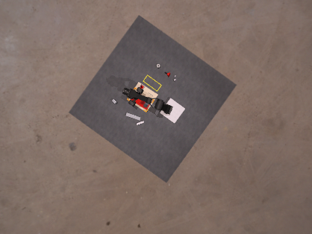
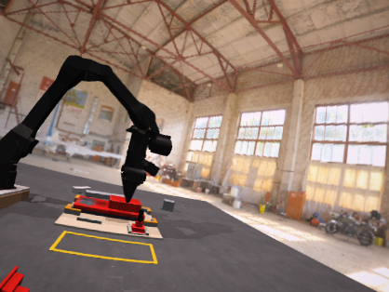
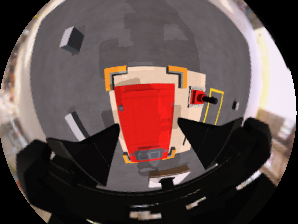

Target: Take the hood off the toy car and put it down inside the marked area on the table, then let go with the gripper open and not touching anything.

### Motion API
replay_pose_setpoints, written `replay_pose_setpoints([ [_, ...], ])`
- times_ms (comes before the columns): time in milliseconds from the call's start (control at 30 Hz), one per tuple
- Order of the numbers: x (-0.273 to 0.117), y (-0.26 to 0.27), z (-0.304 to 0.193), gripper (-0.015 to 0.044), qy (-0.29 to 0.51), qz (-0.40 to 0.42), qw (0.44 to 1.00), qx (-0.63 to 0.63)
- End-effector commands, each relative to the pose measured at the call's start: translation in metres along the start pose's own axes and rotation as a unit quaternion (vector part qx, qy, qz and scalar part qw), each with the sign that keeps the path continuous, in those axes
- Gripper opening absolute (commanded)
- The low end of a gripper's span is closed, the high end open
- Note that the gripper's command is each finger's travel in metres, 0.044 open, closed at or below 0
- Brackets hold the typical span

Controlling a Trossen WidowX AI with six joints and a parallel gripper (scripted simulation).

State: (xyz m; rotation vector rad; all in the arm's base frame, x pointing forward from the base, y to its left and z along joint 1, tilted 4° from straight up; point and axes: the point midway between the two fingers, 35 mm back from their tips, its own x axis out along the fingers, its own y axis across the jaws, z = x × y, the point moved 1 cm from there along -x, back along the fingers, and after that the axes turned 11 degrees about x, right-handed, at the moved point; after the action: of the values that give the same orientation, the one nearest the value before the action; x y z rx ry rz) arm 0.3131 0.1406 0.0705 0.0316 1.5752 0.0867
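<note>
Dark grey desk [image 1: 179, 149], matte and faintly mottled, set as a tilted square on a stained concrete floor [image 1: 56, 179]. Beyond it in the exterior view: a brick hall with red roof trusses [image 2: 261, 28], tall sunlit windows [image 2: 351, 139], a motorbike [image 2: 349, 227] parked at 3 o'clock.

Black arm [image 2: 88, 84] arched over from a pale base plate [image 1: 177, 112], hand [image 2: 128, 192] pointing down, released and spread wide, nothing between the fingers. In the exterior view, tips just above the red hood [image 2: 125, 205]; contact hard to judge. In the wrist view, dark fingers flanking the hood [image 3: 147, 117] at 4 and 8 o'clock.

Hood on the toy car [image 2: 100, 206], car on a tan board [image 2: 104, 228] with orange corner marks. Small red upright piece [image 2: 139, 223] at the board's near edge.

Yellow outlined rectangle [image 2: 104, 246] just in front of the board, at 12 o'clock of the car in the top view [image 1: 152, 82].

Grey block [image 2: 168, 205] beyond the car. Red bits [image 2: 11, 281] at 7 o'clock of the exterior frame. Pale flat strips [image 1: 133, 116] at 7 o'clock of the car from above.
</note>
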Motion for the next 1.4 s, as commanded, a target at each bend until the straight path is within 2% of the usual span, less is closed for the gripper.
replay_pose_setpoints([
  [0,0.003,0.0,-0.002,0.044,0.003,0.001,1.0,0.003],
  [1367,0.022,0.0,-0.002,0.044,0.003,0.001,1.0,0.003],
])
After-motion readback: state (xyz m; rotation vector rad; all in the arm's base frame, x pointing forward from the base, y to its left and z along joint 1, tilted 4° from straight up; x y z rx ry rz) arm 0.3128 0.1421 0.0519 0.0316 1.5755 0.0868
